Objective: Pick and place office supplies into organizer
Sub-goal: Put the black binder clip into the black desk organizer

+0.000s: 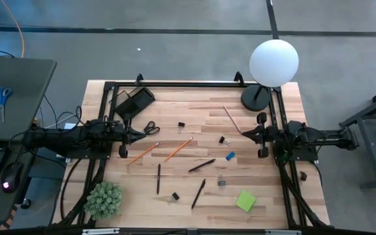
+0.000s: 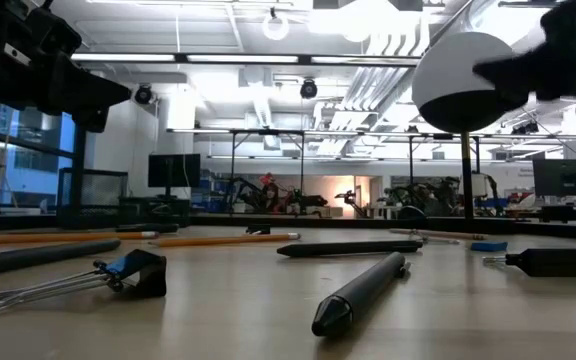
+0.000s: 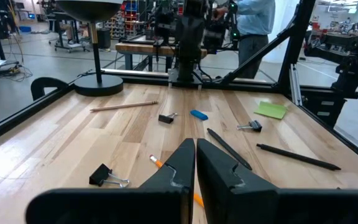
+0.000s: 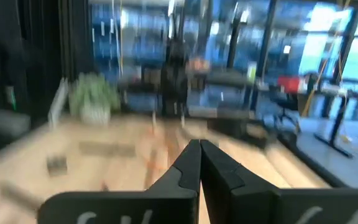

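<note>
The bench (image 1: pixel 266 196) is made of pale wood in light and darker strips, framed in black. Two orange pencils (image 1: pixel 178 149) and black pens (image 1: pixel 201 166) are seen on it, with black binder clips (image 1: pixel 181 126), a blue eraser (image 1: pixel 230 156) and a bright green sticky-note pad (image 1: pixel 245 200). The organizer (image 1: pixel 134 102) is black. A white globe lamp (image 1: pixel 273 62) and a green spiky plant (image 1: pixel 104 199) are shown.
</note>
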Available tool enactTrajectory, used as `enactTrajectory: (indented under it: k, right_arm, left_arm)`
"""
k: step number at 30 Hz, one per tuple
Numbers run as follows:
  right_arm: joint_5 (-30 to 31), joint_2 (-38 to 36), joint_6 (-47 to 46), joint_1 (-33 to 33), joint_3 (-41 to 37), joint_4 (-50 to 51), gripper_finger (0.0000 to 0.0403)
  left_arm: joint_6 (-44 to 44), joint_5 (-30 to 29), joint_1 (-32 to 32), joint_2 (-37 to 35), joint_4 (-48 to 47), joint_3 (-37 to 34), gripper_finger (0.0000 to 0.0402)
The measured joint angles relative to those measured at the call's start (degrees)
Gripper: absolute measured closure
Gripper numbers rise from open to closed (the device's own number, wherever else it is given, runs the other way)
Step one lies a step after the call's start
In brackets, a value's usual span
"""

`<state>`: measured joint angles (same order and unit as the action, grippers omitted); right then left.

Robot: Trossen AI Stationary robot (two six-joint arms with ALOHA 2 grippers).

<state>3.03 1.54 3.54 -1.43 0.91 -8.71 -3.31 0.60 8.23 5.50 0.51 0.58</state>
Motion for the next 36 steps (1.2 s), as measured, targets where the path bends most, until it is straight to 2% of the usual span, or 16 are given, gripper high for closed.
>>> enactTrajectory:
  k: [3, 11, 17, 24, 27, 29, 32, 34, 36]
  right_arm:
    - [0.0, 0.0, -3.4, 0.0, 0.1, -5.3, 0.0402]
    - [-0.2, 0.0, -3.5, 0.0, 0.1, -13.1, 0.0402]
    - [-0.2, 0.0, -4.0, 0.0, 0.1, -15.1, 0.0402]
    - [0.0, 0.0, -11.3, 0.0, 0.1, -15.0, 0.0402]
    - [-2.0, 0.0, -11.5, 0.0, -0.3, -14.7, 0.0402]
    - [-3.8, 0.0, -11.8, 0.0, -0.3, -14.6, 0.0402]
    - [-4.7, 0.5, -13.2, 0.0, -0.3, -15.6, 0.0402]
    - [-2.2, 1.1, -13.5, 0.0, -0.3, -16.0, 0.0402]
    - [4.1, 2.0, -13.6, 0.0, -0.4, -15.7, 0.0402]
  left_arm:
    - [0.0, 0.0, 0.0, 0.0, 0.0, 0.0, 0.0394]
    - [0.0, 0.0, 0.0, 0.0, 0.0, 0.0, 0.0394]
    - [0.0, 0.0, 0.0, 0.0, 0.0, 0.0, 0.0394]
    - [-0.2, 0.0, 0.0, 0.0, 0.0, 0.0, 0.0394]
    - [-0.2, 0.0, 0.0, 0.0, 0.4, 0.0, 0.0394]
    - [-0.6, 0.0, 0.0, 0.0, 2.5, 0.0, 0.0394]
    - [-7.0, 0.0, 0.0, 0.0, 6.7, 0.0, 0.0394]
    - [-9.8, 0.2, 0.0, 0.5, 13.6, 0.0, 0.0394]
    - [-10.0, 2.0, 0.0, 1.9, 20.2, 0.1, 0.0394]
